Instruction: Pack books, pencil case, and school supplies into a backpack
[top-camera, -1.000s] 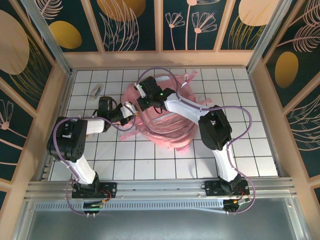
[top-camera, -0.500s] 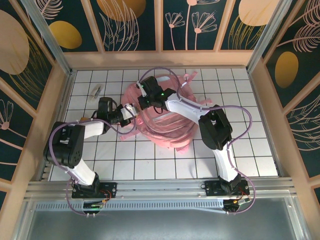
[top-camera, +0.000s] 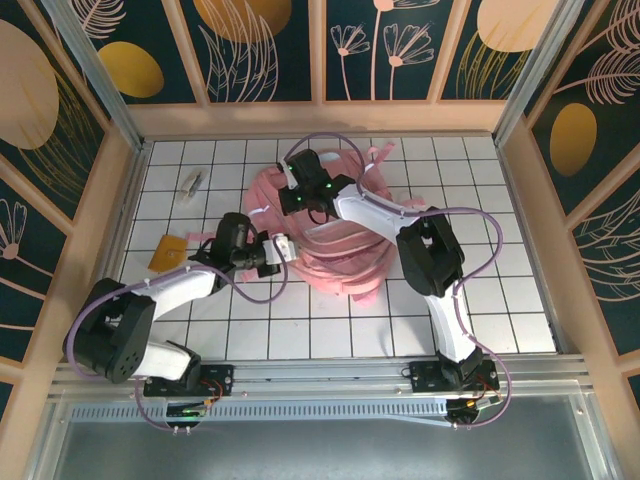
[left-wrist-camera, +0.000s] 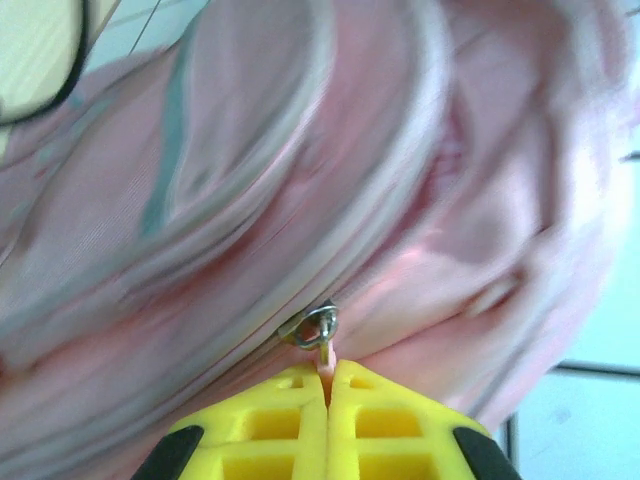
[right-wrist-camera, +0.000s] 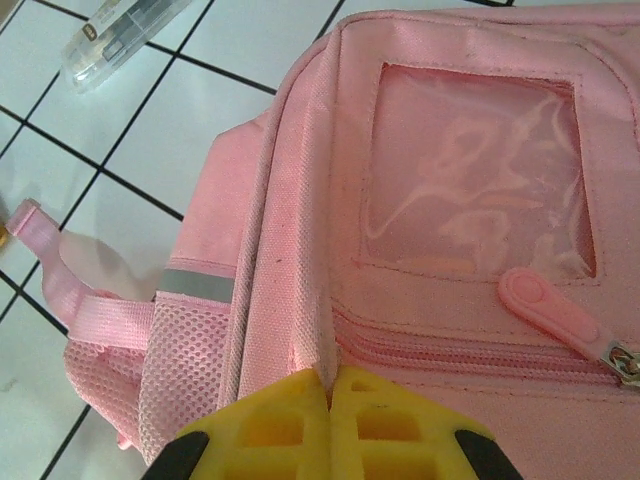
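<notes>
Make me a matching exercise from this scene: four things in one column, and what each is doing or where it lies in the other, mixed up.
Things:
1. left gripper
2. right gripper
3. orange pad
4. grey-white oblong piece

States or places:
A. shut on a side seam of the backpack
B. on the tiles, towards the far left corner
C. shut on the zipper pull
D. on the tiles at the left, level with the backpack's near half

Pairs: 1-C, 2-A, 3-D, 4-B

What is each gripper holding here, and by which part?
Both hold the pink backpack. The left gripper pinches its zipper pull; the right gripper pinches a raised fabric seam beside the clear pocket.
</notes>
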